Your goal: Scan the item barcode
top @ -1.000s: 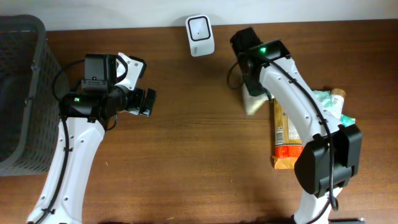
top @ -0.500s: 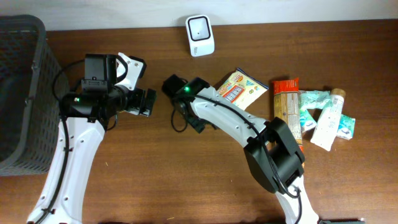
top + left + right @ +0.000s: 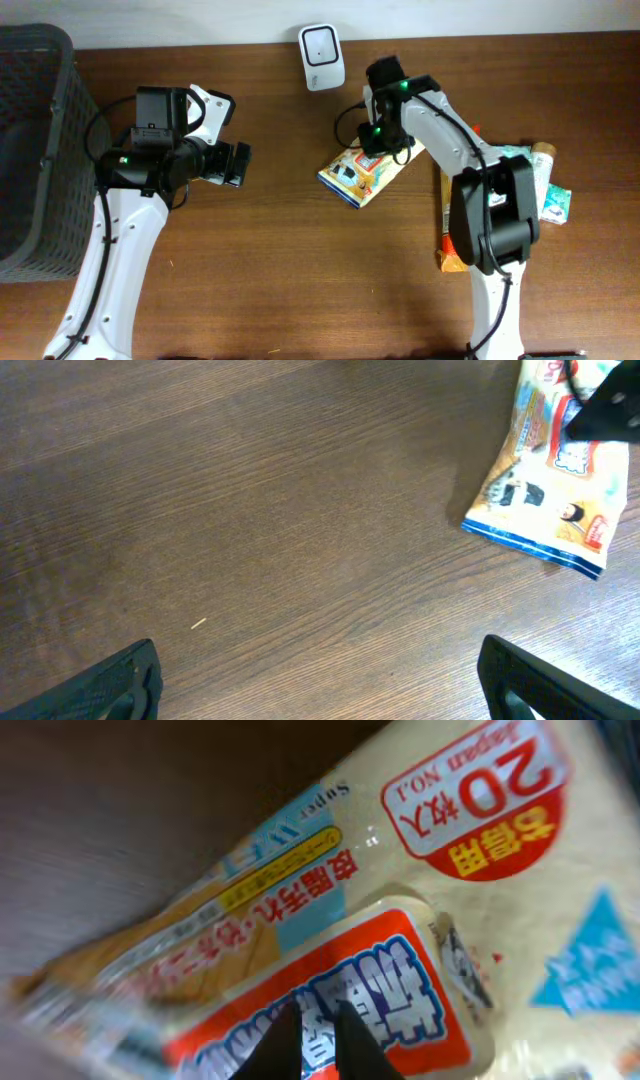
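A yellow, blue and red wipes packet [image 3: 357, 171] lies at the table's middle, below a white barcode scanner [image 3: 321, 43] that stands at the back edge. My right gripper [image 3: 377, 140] is on the packet's upper right end. In the right wrist view its fingertips [image 3: 320, 1020] stand almost together, just opening over the packet's [image 3: 430, 900] printed film. The left wrist view shows the packet [image 3: 555, 490] at the far right with that end raised. My left gripper [image 3: 228, 135] hovers wide open left of the packet, over bare wood [image 3: 320, 690].
A dark woven basket [image 3: 35, 150] fills the left edge. At the right lie an orange box [image 3: 458, 215], teal packets [image 3: 512, 160] and a white bottle [image 3: 530, 185], under and beside the right arm.
The right arm swung from the right side across to the table's middle and back onto the packet, its jaws closed, then starting to open. The packet now lies lower and further left. The left arm is still.
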`<state>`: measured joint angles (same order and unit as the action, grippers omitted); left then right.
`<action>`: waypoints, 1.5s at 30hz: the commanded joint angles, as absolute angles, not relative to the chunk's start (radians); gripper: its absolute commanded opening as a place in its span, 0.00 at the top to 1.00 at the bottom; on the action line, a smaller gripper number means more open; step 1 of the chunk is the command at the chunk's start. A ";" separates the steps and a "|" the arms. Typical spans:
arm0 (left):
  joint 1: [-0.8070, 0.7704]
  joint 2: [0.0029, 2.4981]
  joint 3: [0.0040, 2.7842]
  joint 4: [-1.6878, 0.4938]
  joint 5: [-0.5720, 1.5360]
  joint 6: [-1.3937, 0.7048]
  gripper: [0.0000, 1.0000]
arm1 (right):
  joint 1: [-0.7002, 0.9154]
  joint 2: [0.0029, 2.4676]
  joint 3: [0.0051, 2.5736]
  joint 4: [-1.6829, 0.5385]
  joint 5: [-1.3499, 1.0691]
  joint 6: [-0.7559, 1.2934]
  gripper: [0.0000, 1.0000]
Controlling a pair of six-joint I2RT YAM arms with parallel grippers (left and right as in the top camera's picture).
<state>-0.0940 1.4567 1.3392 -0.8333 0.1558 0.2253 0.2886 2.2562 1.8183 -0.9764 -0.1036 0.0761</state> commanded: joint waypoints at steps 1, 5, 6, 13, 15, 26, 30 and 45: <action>-0.091 1.447 1.346 -0.832 0.156 0.241 0.01 | 0.278 2.304 1.763 -0.967 -0.118 0.083 0.85; -0.091 1.447 1.346 -0.832 0.156 0.241 0.01 | 0.278 2.302 1.801 -0.999 -0.126 0.083 0.47; -0.091 1.447 1.346 -0.832 0.156 0.241 0.01 | 0.278 2.286 1.860 -1.043 -0.128 0.083 0.45; -0.091 1.447 1.346 -0.832 0.156 0.241 0.01 | 0.203 2.217 2.099 -1.304 -0.212 0.147 0.42; -0.091 1.447 1.346 -0.832 0.156 0.241 0.01 | 0.242 2.217 2.061 -1.302 -0.213 0.074 0.42; -0.091 1.447 1.346 -0.832 0.156 0.241 0.01 | 0.117 2.218 1.995 -1.219 -0.240 0.376 0.29; -0.091 1.447 1.346 -0.832 0.156 0.241 0.01 | 0.030 2.219 1.860 -1.149 -0.303 0.371 0.25; -0.091 1.447 1.346 -0.832 0.156 0.241 0.01 | 0.030 2.143 1.555 -0.669 -0.555 0.251 0.96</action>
<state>-0.0940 1.4567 1.3392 -0.8310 0.1558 0.2253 0.0372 2.1807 1.5139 -0.6136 -0.5529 0.2916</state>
